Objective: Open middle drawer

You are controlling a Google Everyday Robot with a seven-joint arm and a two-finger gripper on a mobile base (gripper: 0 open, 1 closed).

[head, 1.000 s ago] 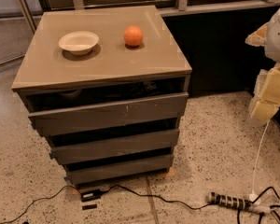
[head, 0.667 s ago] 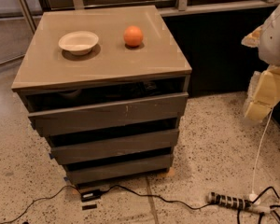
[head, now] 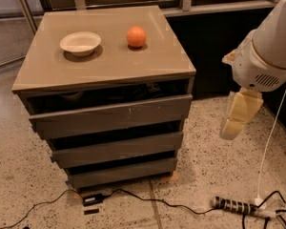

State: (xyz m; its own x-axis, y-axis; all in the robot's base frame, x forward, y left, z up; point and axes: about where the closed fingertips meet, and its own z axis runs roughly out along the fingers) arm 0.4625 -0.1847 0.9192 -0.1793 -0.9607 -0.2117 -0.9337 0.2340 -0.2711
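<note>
The middle drawer (head: 117,149) is a plain grey-brown front with no handle, the second of three on the cabinet (head: 105,66). It sits under the larger top front (head: 109,116), which has a small white scratch, and above the narrowest bottom front (head: 121,173). All three fronts stand slightly staggered with dark gaps above them. My gripper (head: 231,128) hangs cream-coloured below the white arm (head: 267,56), to the right of the cabinet at about top-drawer height. It is apart from the cabinet and holds nothing.
A white bowl (head: 80,43) and an orange (head: 136,36) sit on the cabinet top. A power strip (head: 236,205) and black cables (head: 133,197) lie on the speckled floor in front. A dark wall panel (head: 214,46) stands behind the arm.
The arm and gripper have moved left, toward the cabinet's right side, and show more fully in view. The drawers, bowl and orange have not moved.
</note>
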